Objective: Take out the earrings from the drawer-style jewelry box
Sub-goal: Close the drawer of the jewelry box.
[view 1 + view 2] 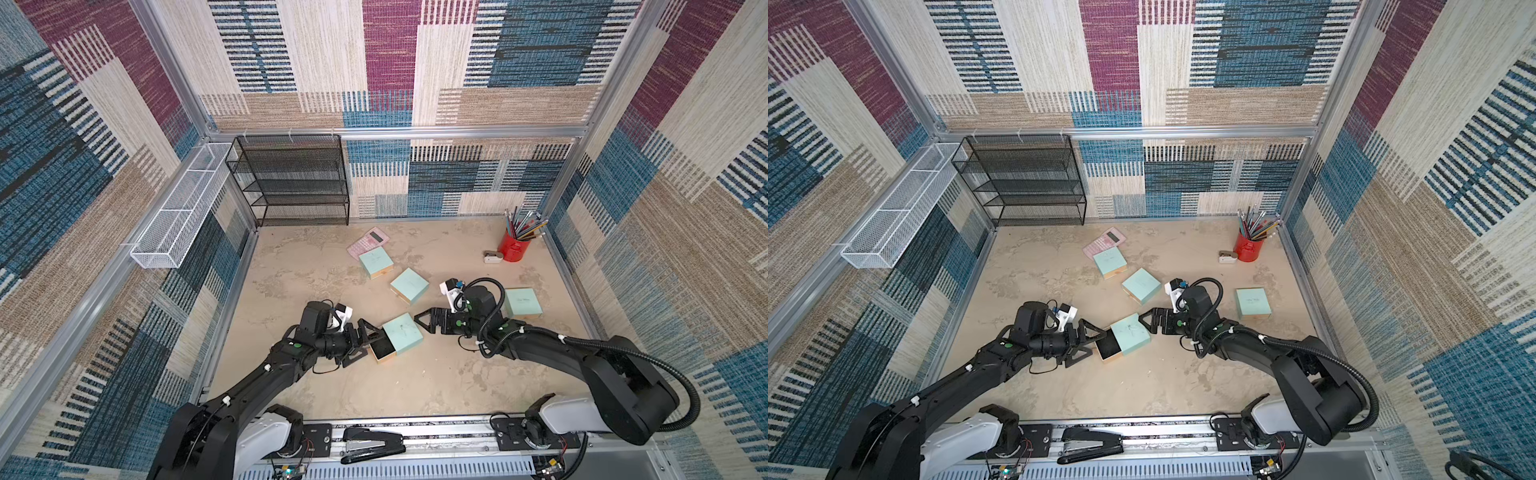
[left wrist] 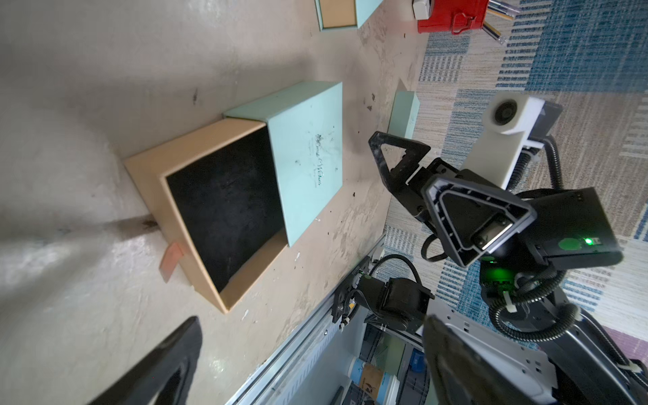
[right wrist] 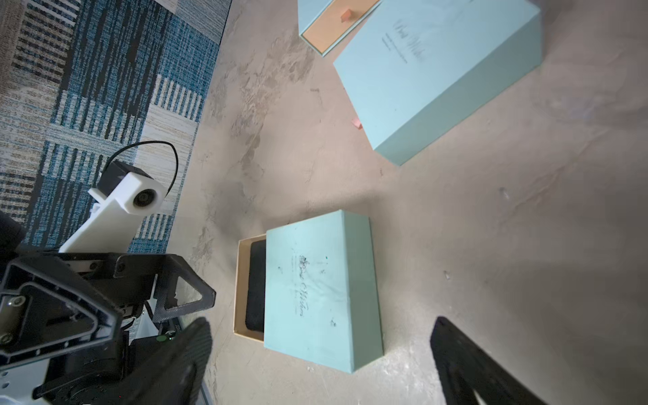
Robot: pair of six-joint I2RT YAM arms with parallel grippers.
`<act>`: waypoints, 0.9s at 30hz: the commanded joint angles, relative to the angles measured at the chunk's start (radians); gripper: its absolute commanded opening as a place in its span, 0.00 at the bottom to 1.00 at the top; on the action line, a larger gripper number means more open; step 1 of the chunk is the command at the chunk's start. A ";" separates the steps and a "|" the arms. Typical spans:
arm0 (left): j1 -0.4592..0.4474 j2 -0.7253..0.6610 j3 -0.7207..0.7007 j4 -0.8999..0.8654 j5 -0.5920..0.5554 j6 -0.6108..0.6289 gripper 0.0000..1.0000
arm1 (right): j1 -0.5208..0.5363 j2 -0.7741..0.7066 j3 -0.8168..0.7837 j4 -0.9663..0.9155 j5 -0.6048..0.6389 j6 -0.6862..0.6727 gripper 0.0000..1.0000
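Observation:
The mint-green jewelry box (image 1: 402,332) (image 1: 1130,333) lies mid-floor with its tan drawer (image 1: 381,349) (image 2: 196,164) pulled part way out. The drawer's black lining (image 2: 224,203) looks bare. Tiny pale specks (image 2: 297,256) lie on the floor beside the box, too small to tell whether they are the earrings. My left gripper (image 1: 368,343) (image 2: 308,378) is open at the drawer's outer end, holding nothing. My right gripper (image 1: 420,322) (image 3: 322,371) is open just off the sleeve's opposite end, also holding nothing.
Three more mint boxes (image 1: 375,262) (image 1: 409,284) (image 1: 523,302) lie further back and to the right. A pink calculator (image 1: 368,243), red pencil cup (image 1: 514,245) and black mesh shelf (image 1: 291,183) stand at the back. A black stapler (image 1: 372,446) rests on the front rail.

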 commanded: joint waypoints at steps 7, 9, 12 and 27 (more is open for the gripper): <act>-0.004 0.074 -0.054 0.186 -0.053 -0.047 0.98 | 0.025 0.086 0.013 0.129 -0.077 0.030 0.99; -0.009 0.100 -0.060 0.237 -0.044 -0.062 0.99 | 0.034 0.107 0.025 0.133 -0.082 0.032 0.99; -0.020 0.137 -0.058 0.299 -0.035 -0.077 0.98 | 0.044 0.137 0.039 0.148 -0.097 0.036 0.99; -0.098 0.311 -0.056 0.624 -0.039 -0.186 0.98 | 0.109 0.232 0.077 0.252 -0.141 0.089 0.99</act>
